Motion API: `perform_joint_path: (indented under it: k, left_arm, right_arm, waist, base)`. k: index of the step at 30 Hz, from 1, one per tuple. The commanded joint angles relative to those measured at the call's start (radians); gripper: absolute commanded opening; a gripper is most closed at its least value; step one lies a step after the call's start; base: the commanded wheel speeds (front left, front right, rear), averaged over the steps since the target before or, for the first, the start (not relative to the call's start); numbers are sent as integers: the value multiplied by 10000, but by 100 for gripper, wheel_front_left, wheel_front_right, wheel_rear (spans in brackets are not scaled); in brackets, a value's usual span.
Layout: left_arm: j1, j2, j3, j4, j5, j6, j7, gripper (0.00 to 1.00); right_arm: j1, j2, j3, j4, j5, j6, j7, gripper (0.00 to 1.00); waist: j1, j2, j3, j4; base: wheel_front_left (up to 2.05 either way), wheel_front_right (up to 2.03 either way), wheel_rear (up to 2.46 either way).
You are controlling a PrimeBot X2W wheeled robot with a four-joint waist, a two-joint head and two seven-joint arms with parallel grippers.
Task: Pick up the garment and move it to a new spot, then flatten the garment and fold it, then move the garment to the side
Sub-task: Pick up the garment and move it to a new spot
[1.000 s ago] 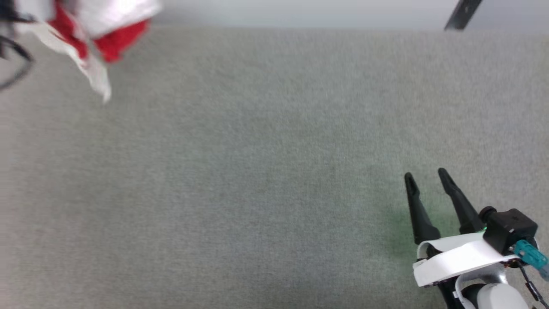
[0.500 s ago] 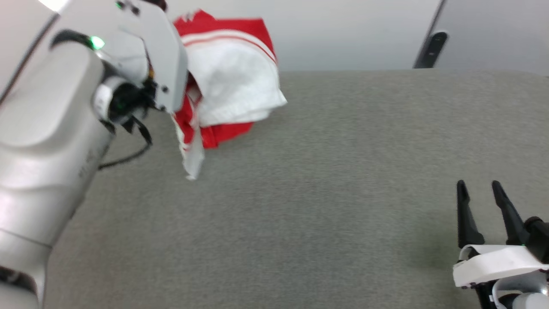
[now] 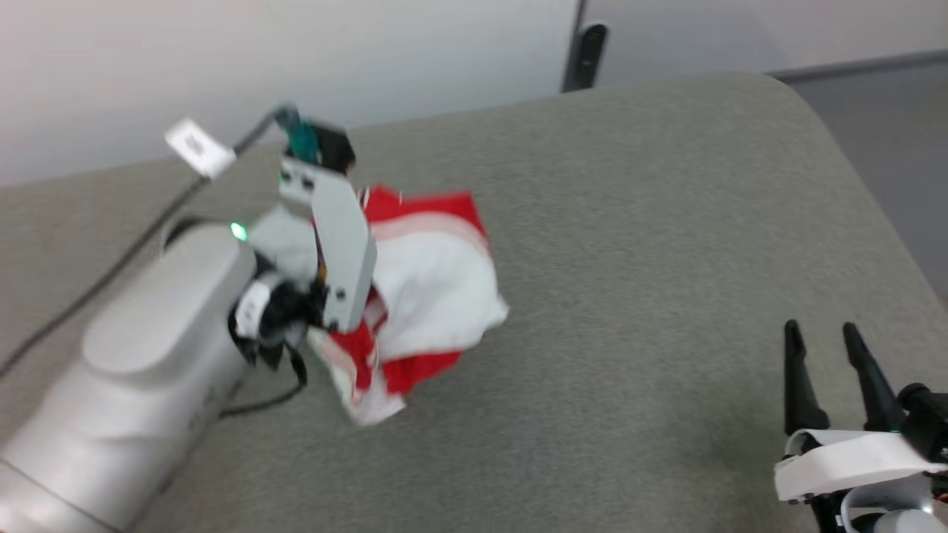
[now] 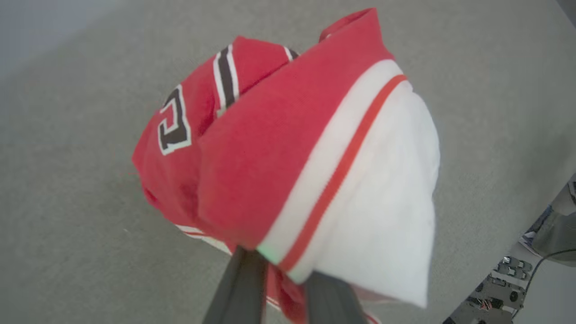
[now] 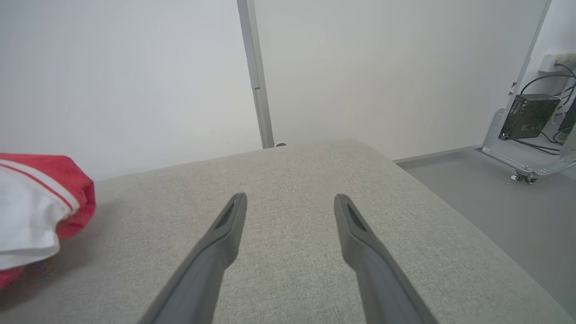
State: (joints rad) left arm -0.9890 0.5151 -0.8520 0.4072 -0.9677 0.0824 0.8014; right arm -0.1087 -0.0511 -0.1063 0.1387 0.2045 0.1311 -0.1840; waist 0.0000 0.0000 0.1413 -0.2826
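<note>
The garment [image 3: 437, 289], a red jersey-style shirt, hung in a loose bunch over the left half of the grey upholstered surface [image 3: 666, 244], away from its rounded right corner. The left gripper [image 4: 281, 270] had it pinched: the two dark fingers stood almost together, their tips buried in the red-and-white striped trim at the bottom of the left wrist view. A white sleeve [image 4: 382, 193] ballooned out on one side, and a black-and-white marking [image 4: 173, 123] showed on a crumpled red fold. Whether the lowest flap brushed the upholstered surface or cleared it could not be told from the head view.

The right gripper [image 3: 820, 329] hovered low over the near right part of the upholstered surface, well apart from the garment, with its fingers spread wide and nothing between them.

The cloth looked light and entirely limp. It draped and folded on itself wherever it was unsupported, so a single pinch carried it only as a wad. It was unlikely to slip from a firm pinch on the trim, since the banded edge seemed thicker than the body cloth. Flattening it would probably call for two holds set apart on an edge, such as the hem corners or the two shoulders, so the cloth could be drawn taut and laid down. A hold in the middle of a panel would likely just gather more wrinkles.
</note>
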Motion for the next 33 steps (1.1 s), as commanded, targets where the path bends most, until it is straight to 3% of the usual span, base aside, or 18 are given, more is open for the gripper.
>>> perform_joint_path:
  k: [1,5,12,13,14,15,16,24,33]
  left_arm:
    - [292,5,-38,132,-47,143,70,0]
    - [984,-123,-435,735,7,346,225,0]
    - [1675,-676,-992,2107,-38,187,443,0]
    - [1682,-754,-1073,2245,-45,101,497,15]
    - [1642,-820,-1092,2327,-70,9,497,38]
    - [1548,-889,-1043,2411,-131,-45,458,77]
    - [1444,-929,-1013,2470,-148,-103,476,100]
    - [470,-698,-998,2008,-101,-681,958,100]
    - [630,-93,-414,840,-371,-348,497,100]
  right_arm:
    - [-108,16,120,62,63,-6,-77,100]
    - [-294,18,426,269,197,-6,-199,100]
    - [-593,10,795,528,358,-6,-310,100]
    - [-637,12,818,563,387,-6,-314,100]
    - [-667,10,829,585,388,-6,-330,100]
    - [-676,9,831,618,367,-6,-329,100]
    - [-659,10,828,646,337,-6,-314,100]
    - [-383,1,624,641,168,-6,-22,100]
    - [-147,9,625,404,43,-6,240,100]
  waist:
    - [0,0,310,-701]
    - [0,0,462,-971]
    - [0,0,547,-1061]
    - [0,0,522,-1030]
    - [0,0,482,-983]
    - [0,0,435,-929]
    - [0,0,372,-866]
    - [0,0,-164,-54]
    - [0,0,-821,971]
  base:
    - [0,0,0]
    - [0,0,0]
    - [0,0,0]
    - [0,0,0]
    - [0,0,0]
    - [0,0,0]
    - [0,0,0]
    - [0,0,0]
    - [0,0,0]
